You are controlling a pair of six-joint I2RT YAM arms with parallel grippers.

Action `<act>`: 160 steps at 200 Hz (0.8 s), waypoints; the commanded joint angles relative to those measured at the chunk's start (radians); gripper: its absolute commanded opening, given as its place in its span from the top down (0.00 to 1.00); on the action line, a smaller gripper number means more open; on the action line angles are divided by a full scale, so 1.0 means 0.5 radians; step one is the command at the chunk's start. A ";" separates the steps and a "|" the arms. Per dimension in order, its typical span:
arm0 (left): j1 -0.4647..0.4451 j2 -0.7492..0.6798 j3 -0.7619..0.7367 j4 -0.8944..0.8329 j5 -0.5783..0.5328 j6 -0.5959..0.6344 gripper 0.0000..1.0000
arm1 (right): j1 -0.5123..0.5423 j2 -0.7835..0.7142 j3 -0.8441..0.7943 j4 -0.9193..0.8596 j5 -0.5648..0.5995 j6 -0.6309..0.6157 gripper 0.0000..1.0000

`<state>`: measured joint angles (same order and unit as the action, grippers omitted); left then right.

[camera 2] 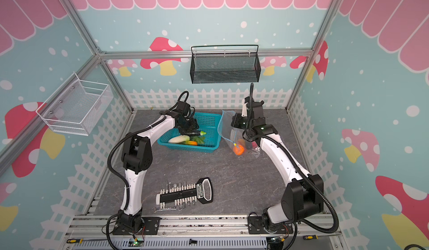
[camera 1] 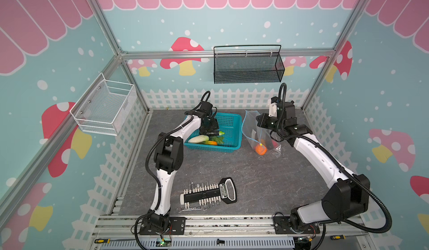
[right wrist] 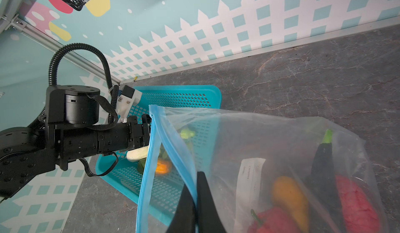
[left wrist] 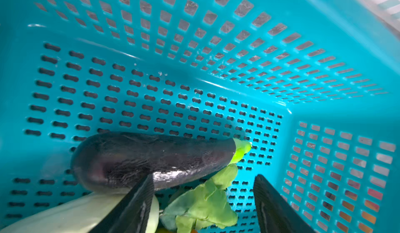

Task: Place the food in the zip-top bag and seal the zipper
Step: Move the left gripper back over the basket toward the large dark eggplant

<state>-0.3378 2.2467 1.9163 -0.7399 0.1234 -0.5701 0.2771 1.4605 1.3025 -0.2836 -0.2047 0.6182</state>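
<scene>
The clear zip-top bag (right wrist: 259, 139) stands on the table right of the teal basket (camera 1: 228, 115), mouth held wide. My right gripper (right wrist: 198, 175) is shut on its blue zipper (right wrist: 173, 147) edge. Inside the bag lie an orange piece (right wrist: 290, 199), a red pepper (right wrist: 270, 221), a dark eggplant (right wrist: 322, 167) and another red piece (right wrist: 355, 203). My left gripper (left wrist: 203, 179) is open and low inside the basket. Its fingers straddle green leaves (left wrist: 205, 199), next to a purple eggplant (left wrist: 151, 160) and a white-green cabbage (left wrist: 75, 214). In both top views the bag (camera 2: 228, 123) shows an orange piece (camera 2: 238, 149).
A black-and-white tool bit holder (camera 1: 209, 193) and a wrench (camera 1: 189, 210) lie near the table's front. A black mesh basket (camera 1: 248, 67) hangs on the back wall. On the left wall hangs a white wire basket (camera 1: 104, 108).
</scene>
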 commanded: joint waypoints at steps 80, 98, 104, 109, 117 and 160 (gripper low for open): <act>0.140 -0.035 -0.133 0.111 0.089 -0.044 0.22 | 0.013 0.058 -0.052 0.068 -0.056 0.010 0.99; 0.137 0.017 -0.066 0.109 0.115 -0.050 0.23 | 0.013 0.059 -0.045 0.068 -0.058 0.011 0.99; 0.131 0.035 -0.044 0.106 0.115 -0.050 0.22 | 0.013 0.062 -0.039 0.066 -0.060 0.011 0.99; 0.130 0.049 -0.028 0.104 0.113 -0.050 0.22 | 0.014 0.064 -0.037 0.066 -0.065 0.012 0.99; 0.126 0.073 0.001 0.097 0.115 -0.050 0.22 | 0.013 0.067 -0.033 0.066 -0.065 0.011 0.99; 0.118 0.169 0.120 0.058 0.111 -0.047 0.23 | 0.013 0.063 -0.028 0.061 -0.059 0.010 0.99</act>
<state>-0.2752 2.2993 1.9301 -0.6926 0.1764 -0.5873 0.2771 1.4837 1.2869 -0.2619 -0.2298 0.6186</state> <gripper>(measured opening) 0.775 0.047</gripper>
